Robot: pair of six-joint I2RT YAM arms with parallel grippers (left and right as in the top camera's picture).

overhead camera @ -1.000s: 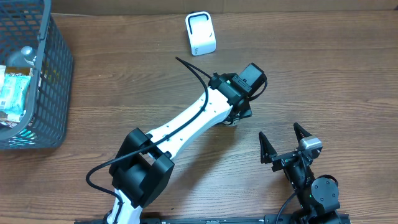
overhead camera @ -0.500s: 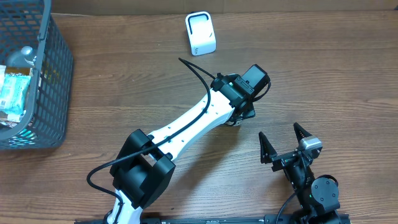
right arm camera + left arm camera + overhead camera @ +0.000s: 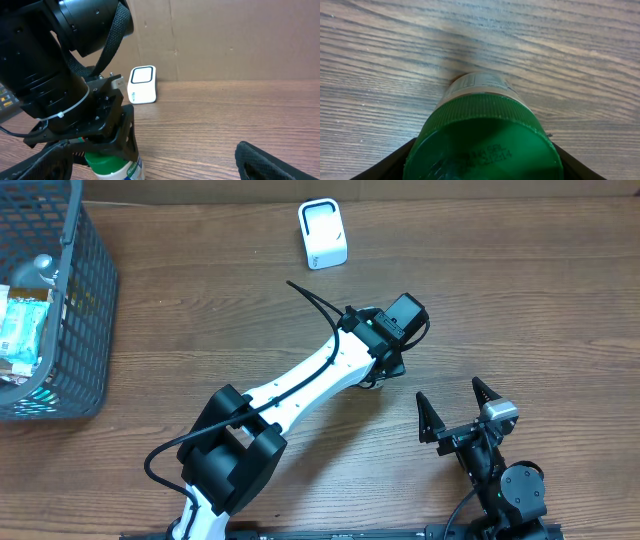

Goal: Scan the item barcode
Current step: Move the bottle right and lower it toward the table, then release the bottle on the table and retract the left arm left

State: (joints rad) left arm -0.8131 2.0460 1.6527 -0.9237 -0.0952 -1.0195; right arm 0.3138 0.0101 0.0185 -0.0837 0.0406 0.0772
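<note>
The item is a white bottle with a green cap (image 3: 485,140), standing upright below my left gripper (image 3: 482,167). That gripper is opening around the cap, with a dark finger (image 3: 385,167) at each side. From the right wrist view the bottle (image 3: 112,167) shows under the left gripper's black fingers, its lower part cut off by the frame edge. Overhead, the left gripper (image 3: 385,360) hides the bottle almost fully. The white scanner (image 3: 323,234) stands at the far edge of the table, also seen as a white scanner (image 3: 142,85) behind the bottle. My right gripper (image 3: 457,412) is open and holds nothing.
A blue wire basket (image 3: 90,310) with packaged goods sits at the far left. A cardboard wall (image 3: 240,40) rises behind the table. The left arm's white link (image 3: 300,385) stretches diagonally across the middle of the wooden table (image 3: 520,290).
My left gripper with the bottle has moved down slightly. The right arm has not moved.
</note>
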